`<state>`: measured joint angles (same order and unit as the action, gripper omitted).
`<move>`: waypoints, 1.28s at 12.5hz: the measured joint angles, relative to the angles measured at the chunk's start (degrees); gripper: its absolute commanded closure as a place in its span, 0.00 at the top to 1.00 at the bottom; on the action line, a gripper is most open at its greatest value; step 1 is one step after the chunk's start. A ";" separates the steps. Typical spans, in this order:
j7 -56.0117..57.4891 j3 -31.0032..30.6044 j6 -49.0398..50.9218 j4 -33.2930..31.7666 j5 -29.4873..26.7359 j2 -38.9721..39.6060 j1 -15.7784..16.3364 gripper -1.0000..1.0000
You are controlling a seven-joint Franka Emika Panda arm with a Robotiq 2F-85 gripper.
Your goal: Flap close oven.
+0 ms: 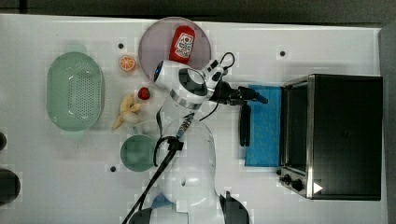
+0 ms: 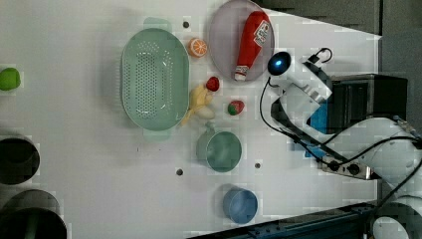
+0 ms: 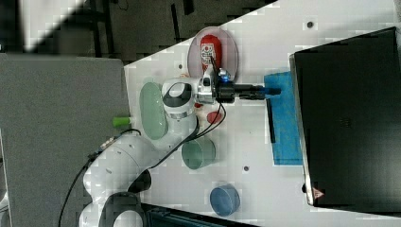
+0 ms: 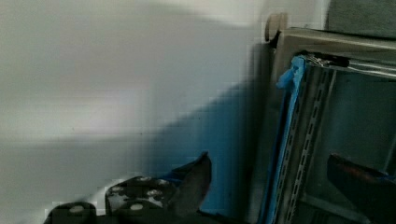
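The oven (image 1: 345, 135) is a black box with a silver front frame, standing at the top view's right. Its blue-tinted door (image 1: 266, 140) hangs dropped open, lying flat over the table, with the dark bar handle (image 1: 243, 126) along its outer edge. My gripper (image 1: 259, 98) hovers over the door's corner nearest the top view's upper side, just past the handle's end, open and holding nothing. In the wrist view the fingers (image 4: 191, 182) stand wide apart around the gripper (image 4: 270, 162), facing the oven's open cavity (image 4: 355, 121). The right view shows the gripper (image 3: 272, 91) above the door (image 3: 286, 127).
A purple plate (image 1: 154, 42) carries a ketchup bottle (image 1: 182, 44) behind the arm. A green colander (image 1: 74, 91), an orange slice (image 1: 127, 63), a strawberry (image 1: 144, 93), a banana (image 1: 127, 111) and a green cup (image 1: 137, 153) lie at the top view's left. A blue cup (image 2: 240, 204) stands near the table edge.
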<state>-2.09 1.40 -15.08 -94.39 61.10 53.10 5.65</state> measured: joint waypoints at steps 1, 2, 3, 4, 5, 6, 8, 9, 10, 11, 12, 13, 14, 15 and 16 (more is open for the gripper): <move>-1.25 -0.42 0.18 1.01 1.45 1.20 0.27 1.00; -2.27 -0.44 0.49 1.73 1.51 2.10 0.77 1.00; -2.68 -0.19 1.22 1.79 1.96 2.35 1.31 0.96; -2.77 -0.27 1.57 1.57 3.25 2.35 1.43 0.83; -2.90 -0.47 2.55 1.57 4.70 2.35 1.51 0.71; -3.28 -0.57 3.68 1.68 5.65 2.35 1.63 0.58; -4.13 -0.49 3.82 1.73 6.10 2.49 1.75 0.35; -5.06 0.03 3.67 1.73 5.76 2.52 2.01 0.24; -5.37 0.26 3.69 1.85 5.54 2.46 2.09 0.18; -5.42 0.24 3.78 1.85 5.26 2.38 2.07 0.18; -5.42 0.33 3.63 1.85 4.59 2.32 2.05 0.17; -5.42 0.42 3.10 1.85 2.97 1.99 1.94 0.17; -5.19 0.42 2.13 1.73 1.85 1.37 1.62 0.17; -4.53 0.47 1.32 1.62 0.11 0.34 1.01 0.17; -2.93 0.58 0.38 1.73 -2.63 -0.92 0.26 0.17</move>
<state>-5.03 1.98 -14.70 -92.66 58.47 52.18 5.90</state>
